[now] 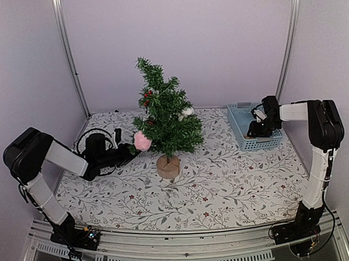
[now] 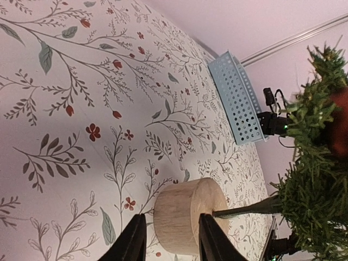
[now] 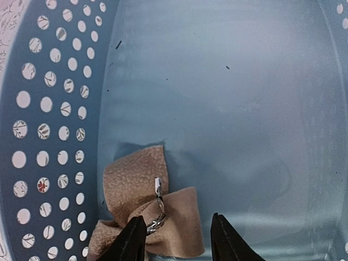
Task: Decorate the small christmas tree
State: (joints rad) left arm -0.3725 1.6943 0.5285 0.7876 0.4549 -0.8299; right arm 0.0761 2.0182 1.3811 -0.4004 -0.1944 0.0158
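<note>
The small christmas tree (image 1: 164, 116) stands upright mid-table on its pale wooden stump (image 1: 168, 167). It carries a pink pompom (image 1: 142, 141) low on the left, a white ornament (image 1: 187, 112) and red berries (image 1: 146, 97). My left gripper (image 1: 129, 150) lies low beside the pompom, left of the stump. In the left wrist view it (image 2: 171, 220) is open and empty, with the stump (image 2: 179, 209) beyond it. My right gripper (image 3: 177, 220) hangs open inside the blue basket (image 3: 49, 109), just over a tan fabric bow (image 3: 136, 179) with a silver clip.
The blue perforated basket (image 1: 243, 114) sits at the back right on the floral tablecloth (image 1: 222, 186). Metal frame posts and pale walls close in the back and sides. Tree branches (image 2: 315, 185) fill the right of the left wrist view.
</note>
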